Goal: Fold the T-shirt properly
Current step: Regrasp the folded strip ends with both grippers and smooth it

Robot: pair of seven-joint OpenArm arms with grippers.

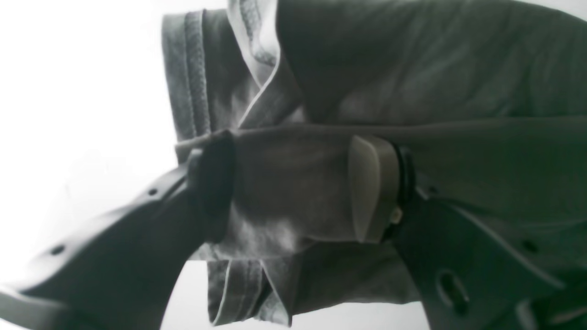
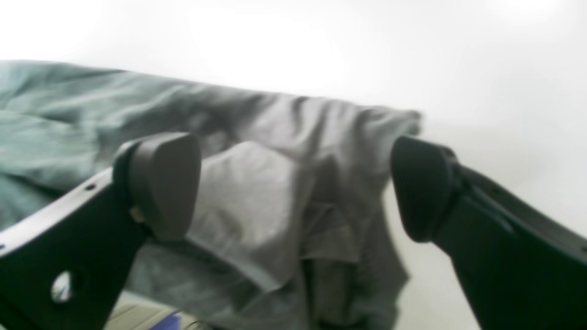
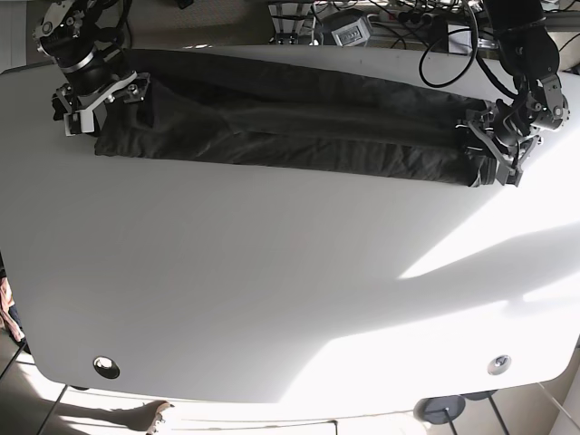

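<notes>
The dark T-shirt (image 3: 272, 122) lies as one long narrow band across the far part of the white table (image 3: 272, 290). My left gripper (image 3: 496, 148) is at the band's right end. In the left wrist view it (image 1: 293, 188) stands open, with its fingers on either side of a bunched fold of the shirt (image 1: 458, 68) showing hems. My right gripper (image 3: 95, 98) is at the band's left end. Seen from the right wrist, it (image 2: 293, 188) is wide open over the crumpled cloth (image 2: 275, 183), one finger (image 2: 165, 183) above the fabric, the other beside its edge.
Cables and electronics (image 3: 362, 23) crowd the space behind the table's far edge. Two round fittings (image 3: 106, 366) (image 3: 497, 364) sit near the front corners. Bright sunlight falls across the table's right front part.
</notes>
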